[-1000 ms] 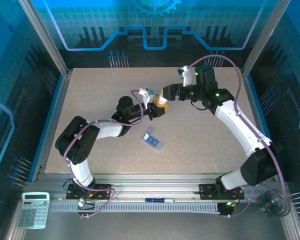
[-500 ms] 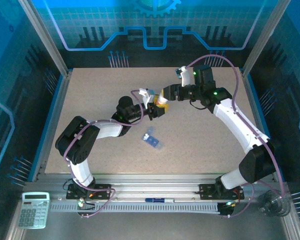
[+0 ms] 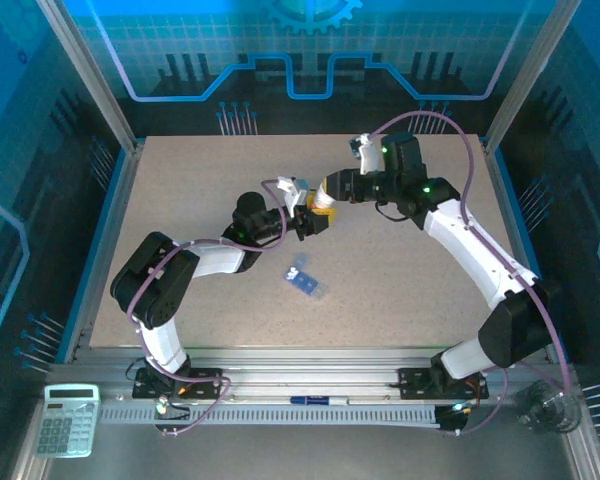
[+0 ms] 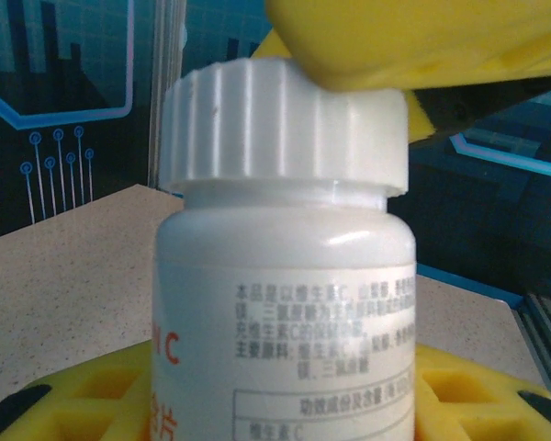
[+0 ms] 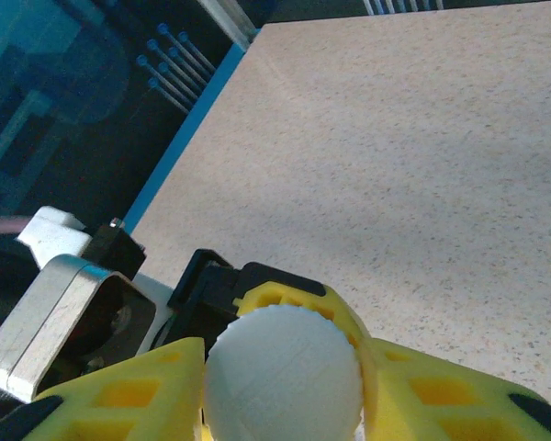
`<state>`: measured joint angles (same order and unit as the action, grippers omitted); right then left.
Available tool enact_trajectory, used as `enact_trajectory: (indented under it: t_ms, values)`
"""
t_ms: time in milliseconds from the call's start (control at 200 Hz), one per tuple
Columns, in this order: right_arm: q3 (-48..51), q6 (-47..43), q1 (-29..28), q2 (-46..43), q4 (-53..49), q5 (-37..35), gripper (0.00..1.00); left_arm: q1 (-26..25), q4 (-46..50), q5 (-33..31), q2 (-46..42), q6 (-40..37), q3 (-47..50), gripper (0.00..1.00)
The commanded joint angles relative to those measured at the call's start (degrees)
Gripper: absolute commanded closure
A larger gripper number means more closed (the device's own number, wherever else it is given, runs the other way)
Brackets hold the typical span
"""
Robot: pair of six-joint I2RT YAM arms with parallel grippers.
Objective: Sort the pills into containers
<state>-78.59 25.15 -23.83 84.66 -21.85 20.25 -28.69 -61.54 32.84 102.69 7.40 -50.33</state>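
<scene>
A white pill bottle (image 4: 285, 303) with orange and grey print hangs above the table's middle, with my left gripper (image 3: 313, 218) shut on its body; yellow fingers (image 4: 482, 395) flank it. Its ribbed white cap (image 5: 283, 372) sits between the yellow fingers (image 5: 441, 395) of my right gripper (image 3: 327, 193), which is shut on it from the right. One right finger (image 4: 422, 41) lies over the cap's top edge in the left wrist view. The containers, a translucent blue pill box (image 3: 306, 280), lie flat on the table in front of the bottle. A few white pills are in view at the pill box's open compartment.
The speckled table (image 3: 400, 300) is bounded by blue side rails and a metal frame. A calculator (image 3: 67, 420) and a pen (image 3: 315, 400) lie on the ledge in front of the arm bases.
My right gripper has slid a little to the left and closed its fingers on the bottle's cap. The left arm and bottle have stayed still.
</scene>
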Motion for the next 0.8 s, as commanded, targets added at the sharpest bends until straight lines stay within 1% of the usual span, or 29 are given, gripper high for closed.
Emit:
enact_trajectory:
  t_ms: [0,40,100,240,410,530,590,665,720,795]
  values:
    - [3.7,7.2,-4.8,-1.5,-2.3,-8.9,0.58,-0.5,-3.7,0.7,-1.4,-0.9,-0.7,1.00]
    - [4.5,9.5,-6.1,-2.0,-2.6,-12.5,0.60,-0.4,-3.7,0.8,-1.4,-0.9,-0.7,1.00]
    - [6.4,12.6,-8.1,-3.2,-1.5,-16.7,0.60,-0.4,-3.7,0.8,-1.3,-0.9,-0.8,1.00]
    - [7.3,15.1,-10.5,-4.1,0.0,-19.9,0.58,-0.4,-3.4,0.8,-1.1,-0.9,-0.9,1.00]
    - [3.8,13.1,-9.3,-4.2,-2.0,-18.8,0.51,-0.4,-3.4,0.8,-1.1,-1.0,-0.8,1.00]
    - [2.1,11.8,-6.7,-5.5,-2.3,-15.5,0.39,-0.4,-3.4,0.7,-1.1,-1.1,-0.7,1.00]
    - [2.5,10.9,-6.0,-6.8,-0.6,-14.1,0.30,-0.4,-3.4,0.7,-1.1,-1.1,-0.7,1.00]
    - [4.1,9.5,-5.8,-8.7,1.9,-13.5,0.23,-0.4,-3.5,0.8,-0.9,-1.1,-0.7,1.00]
    - [5.2,8.4,-5.2,-9.7,3.9,-12.2,0.20,-0.4,-3.5,0.9,-1.0,-1.0,-0.7,1.00]
    - [6.7,6.9,-3.4,-10.5,7.0,-7.7,0.19,-0.4,-3.5,0.9,-1.0,-1.1,-0.7,1.00]
